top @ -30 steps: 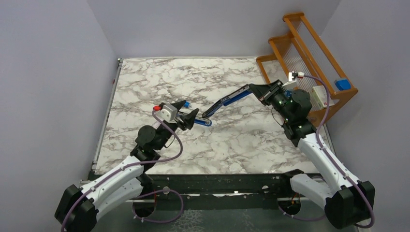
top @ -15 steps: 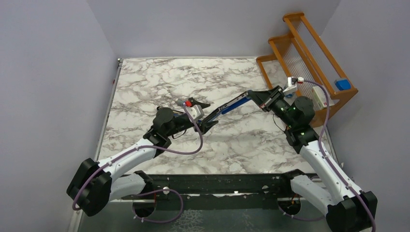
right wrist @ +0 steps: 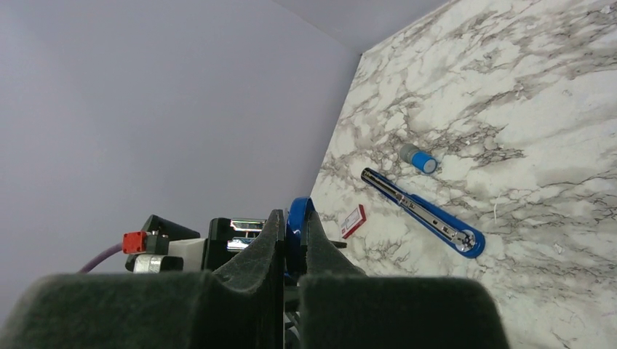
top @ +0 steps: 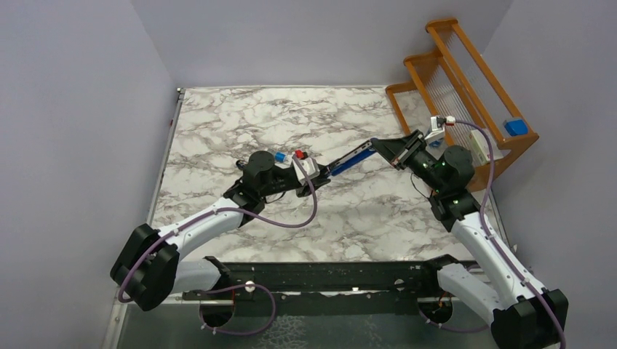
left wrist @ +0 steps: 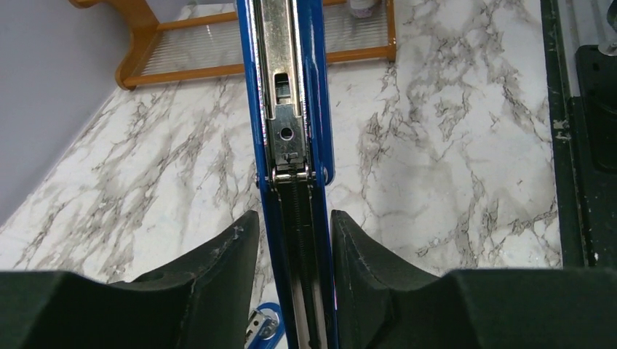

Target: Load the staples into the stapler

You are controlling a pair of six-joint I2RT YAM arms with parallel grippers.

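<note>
On the marble table (right wrist: 546, 109), I see the staples box (right wrist: 354, 220) near a blue metal strip (right wrist: 422, 212), apart from the right gripper (right wrist: 292, 218), which clamps the stapler (left wrist: 287, 87). The left gripper (left wrist: 292, 218) straddles it, grip unconfirmed.

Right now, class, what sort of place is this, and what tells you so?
Probably a lab test bench for robots: a left arm and a right arm bolted at the edge of a marble-patterned table, plain grey walls boxing it in, and a wooden rack in one corner.
</note>
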